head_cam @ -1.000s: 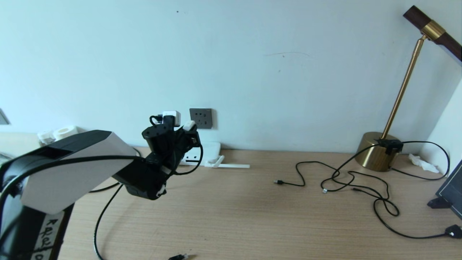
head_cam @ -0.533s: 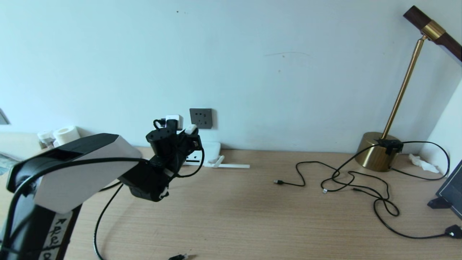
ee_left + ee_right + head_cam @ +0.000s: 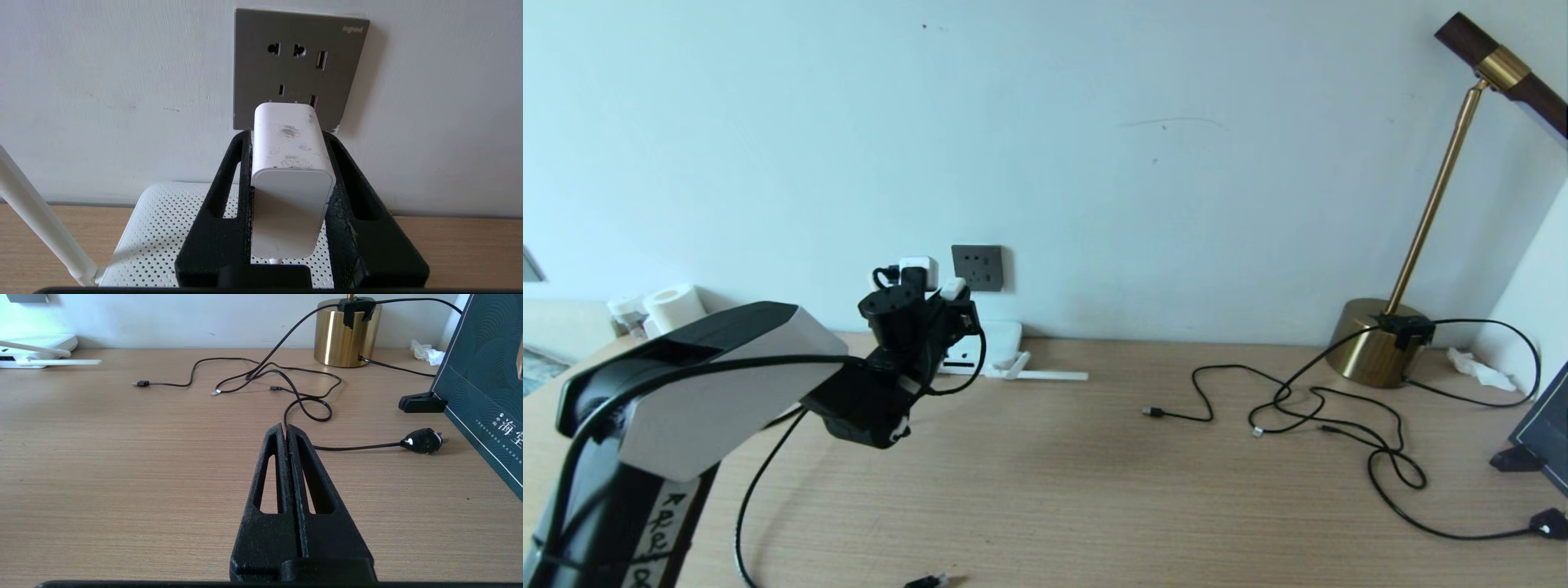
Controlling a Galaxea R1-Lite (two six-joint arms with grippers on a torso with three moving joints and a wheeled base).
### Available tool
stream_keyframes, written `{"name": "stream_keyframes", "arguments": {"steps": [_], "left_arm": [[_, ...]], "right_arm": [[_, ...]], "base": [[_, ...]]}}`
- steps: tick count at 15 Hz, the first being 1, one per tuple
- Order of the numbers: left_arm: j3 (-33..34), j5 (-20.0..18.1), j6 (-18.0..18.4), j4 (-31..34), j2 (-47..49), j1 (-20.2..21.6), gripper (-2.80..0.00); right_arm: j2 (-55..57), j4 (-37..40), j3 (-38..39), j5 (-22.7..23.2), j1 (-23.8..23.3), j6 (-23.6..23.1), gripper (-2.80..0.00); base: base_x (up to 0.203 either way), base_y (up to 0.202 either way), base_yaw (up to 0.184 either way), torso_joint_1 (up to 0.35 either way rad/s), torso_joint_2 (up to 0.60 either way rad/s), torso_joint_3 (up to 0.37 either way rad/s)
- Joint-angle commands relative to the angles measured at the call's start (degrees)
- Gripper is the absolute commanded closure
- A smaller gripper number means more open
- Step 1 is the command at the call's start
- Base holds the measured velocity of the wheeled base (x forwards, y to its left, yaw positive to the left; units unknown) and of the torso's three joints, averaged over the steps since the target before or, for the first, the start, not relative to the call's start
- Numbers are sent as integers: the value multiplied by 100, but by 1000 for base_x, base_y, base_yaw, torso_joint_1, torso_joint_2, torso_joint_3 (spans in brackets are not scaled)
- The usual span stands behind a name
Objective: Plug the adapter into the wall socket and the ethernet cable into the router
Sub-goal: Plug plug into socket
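My left gripper (image 3: 287,134) is shut on the white adapter (image 3: 291,179), holding it by its two sides. The adapter (image 3: 952,287) points at the dark-grey wall socket (image 3: 300,61), and its front end covers the socket's lower holes; whether it touches is hidden. The white router (image 3: 155,228) lies flat on the desk below the socket (image 3: 978,268), with an antenna (image 3: 1045,375) lying to its right. The black ethernet cable (image 3: 743,523) runs along the desk's front left and its clear-tipped plug (image 3: 935,581) lies loose. My right gripper (image 3: 285,427) hovers shut and empty over the desk.
Thin black cables (image 3: 1307,408) sprawl across the right half of the desk, ending in a black plug (image 3: 423,441). A brass lamp (image 3: 1376,351) stands at the back right, with a dark teal box (image 3: 482,388) beside it. White rolls (image 3: 674,300) sit at the far left.
My left arm has moved forward and a little right, carrying the adapter closer to the wall socket. The grip on it is unchanged.
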Motion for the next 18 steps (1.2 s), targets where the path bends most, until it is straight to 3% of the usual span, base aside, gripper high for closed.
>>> {"name": "stream_keyframes", "arguments": {"steps": [1, 10, 18], "left_arm": [[-16, 26, 0, -47, -11, -2, 0], [-25, 35, 97, -86, -146, -13, 0], [-541, 35, 105, 23, 171, -19, 0]], "right_arm": [[0, -4, 53, 1, 5, 1, 0], [0, -4, 53, -5, 5, 1, 0], [0, -4, 53, -2, -2, 1, 0]], "base": [[0, 0, 0, 0, 0, 0], [0, 0, 0, 0, 0, 0], [0, 0, 0, 0, 0, 0]]}}
